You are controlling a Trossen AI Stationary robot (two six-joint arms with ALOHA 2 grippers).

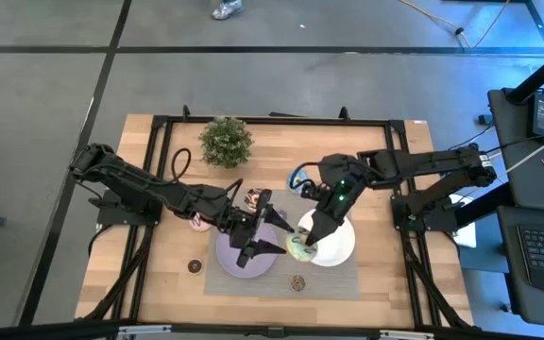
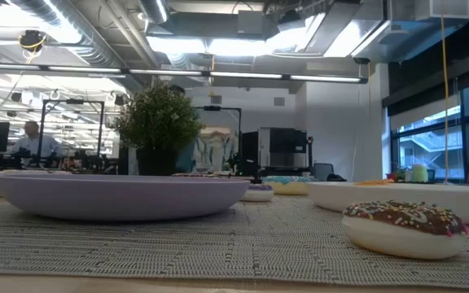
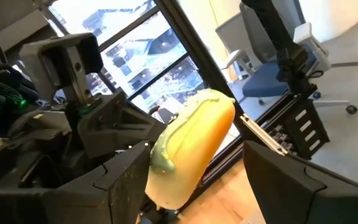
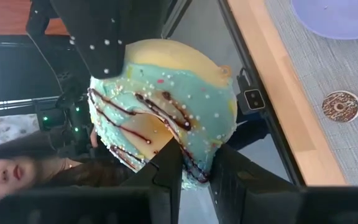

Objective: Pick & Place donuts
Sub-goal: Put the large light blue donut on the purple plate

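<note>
A green-iced donut (image 4: 166,106) with chocolate drizzle hangs in the air between the lilac plate (image 1: 239,260) and the white plate (image 1: 340,247), with my right gripper (image 1: 307,240) shut on it. From the left, my left gripper (image 1: 285,239) reaches level toward it. It is open, and its fingers (image 3: 126,180) stand on either side of the donut (image 3: 194,143); I cannot tell whether they touch it. A chocolate donut with sprinkles (image 2: 404,228) lies on the grey mat (image 1: 348,279), and a dark brown one (image 1: 195,267) lies on the wood. My right gripper pinches the donut's rim (image 4: 194,165) between its two fingers, one in the hole and one on the outer edge. The fingers slant down from the table's far right. The donut is tilted, lifted clear of the plates and the mat.
A potted plant (image 1: 226,140) stands at the far side. More donuts lie behind the plates: a blue one (image 1: 298,175), a chocolate-white one (image 1: 251,198) and a pink one (image 1: 196,223). A person shows beyond the table in the right wrist view.
</note>
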